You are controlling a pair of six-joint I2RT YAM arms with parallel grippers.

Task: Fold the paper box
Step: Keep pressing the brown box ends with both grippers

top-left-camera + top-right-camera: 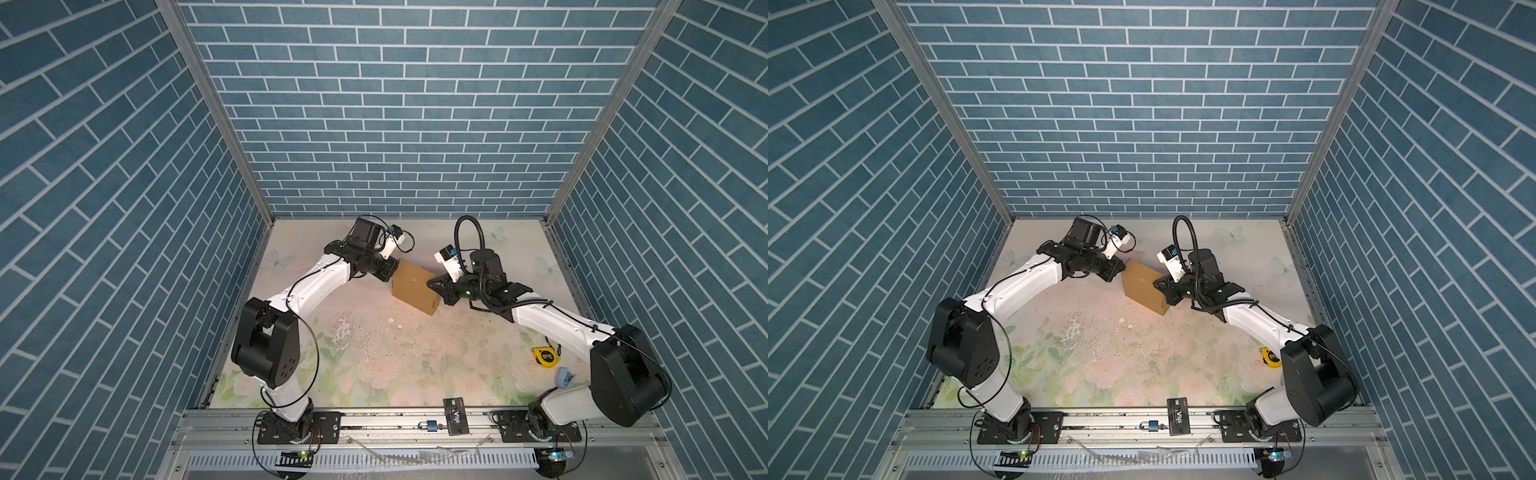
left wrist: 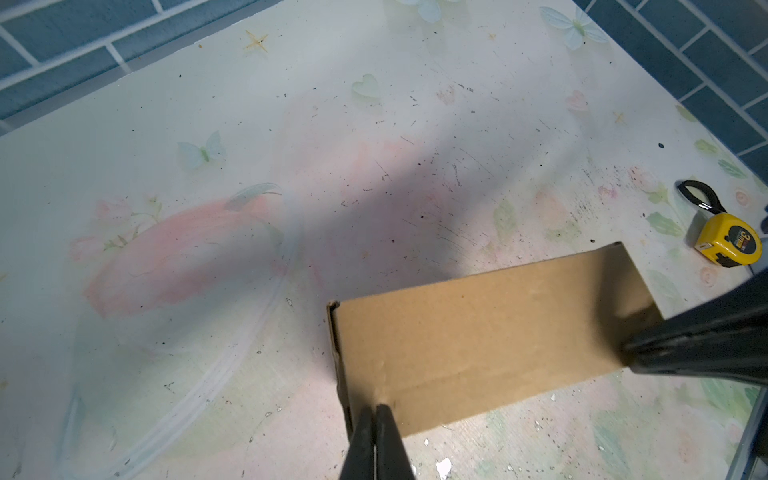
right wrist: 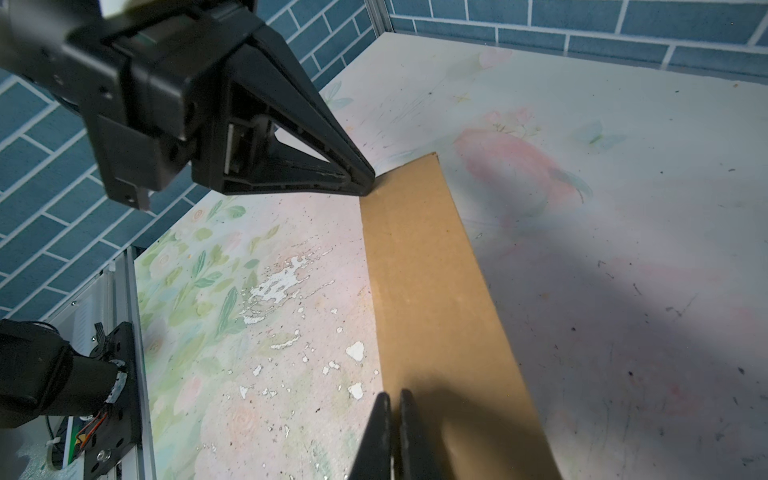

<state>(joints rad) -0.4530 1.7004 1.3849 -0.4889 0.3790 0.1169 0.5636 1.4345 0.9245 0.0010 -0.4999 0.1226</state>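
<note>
Tips of the left claw (image 2: pixel 376 409) and the right claw (image 3: pixel 394 395) touched opposite ends of the paper box (image 1: pixel 413 286) on the desk (image 1: pixel 374 353). Both were fully closed, gripping nothing.

Box (image 1: pixel 415 289) plain tan-brown throughout. Table (image 1: pixel 374 353) pastel floral: pink blooms, green leaves, pale butterflies, white chipped patches. Walls (image 1: pixel 395 104) blue brick pattern, white lines. Arms (image 1: pixel 316 282) white, black joints. Tape measure (image 1: pixel 545 357) yellow-black. Card (image 1: pixel 456 415) black, white lettering. Padlock (image 1: pixel 431 425) blue.
</note>
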